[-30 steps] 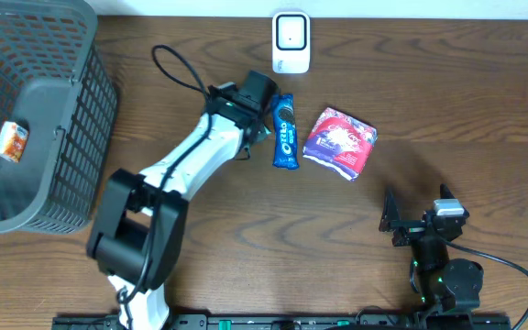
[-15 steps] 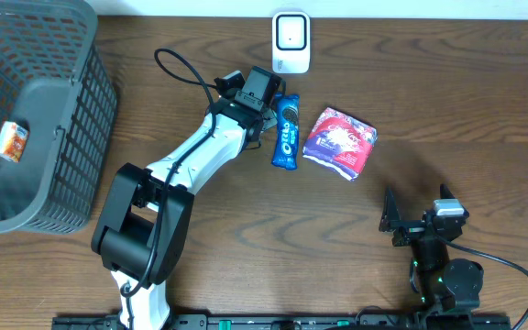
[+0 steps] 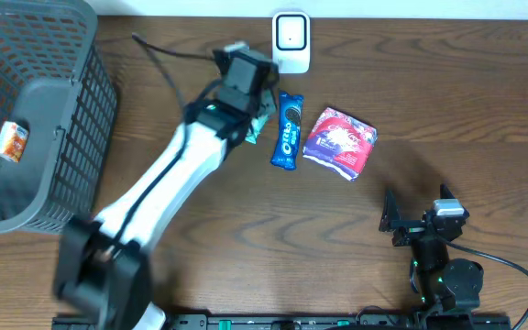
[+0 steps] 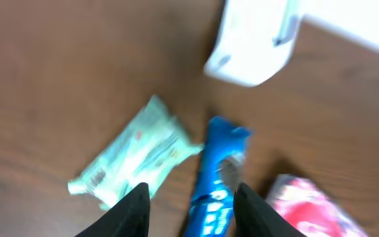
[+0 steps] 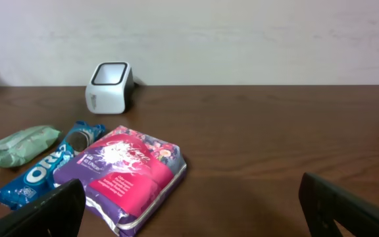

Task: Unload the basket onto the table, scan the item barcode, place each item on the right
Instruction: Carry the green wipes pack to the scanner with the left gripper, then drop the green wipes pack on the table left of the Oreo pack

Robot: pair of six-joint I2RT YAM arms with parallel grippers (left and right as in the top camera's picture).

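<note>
Left gripper (image 4: 191, 197): fingers apart, clamped on nothing. Green packet (image 4: 133, 158) flat, just ahead of its left finger. Blue cookie pack (image 4: 214, 178) under gap. Scanner (image 4: 252, 39) farther ahead. Right gripper (image 5: 189, 201): spread wide, empty; purple packet (image 5: 124, 174) ahead-left.

We see the white left arm (image 3: 177, 160) reaching, blurred, across the dark wooden table (image 3: 484, 101) toward the white box-shaped scanner (image 3: 291, 41). A blue Oreo biscuit packet (image 3: 288, 131) lies beside its wrist, with a purple foil pouch (image 3: 339, 141) just to its right. At far left, a grey plastic mesh basket (image 3: 71, 110) holds a small orange packet (image 3: 10, 141). The right gripper (image 3: 417, 209) sits near the front edge, well apart from the packets.
</note>
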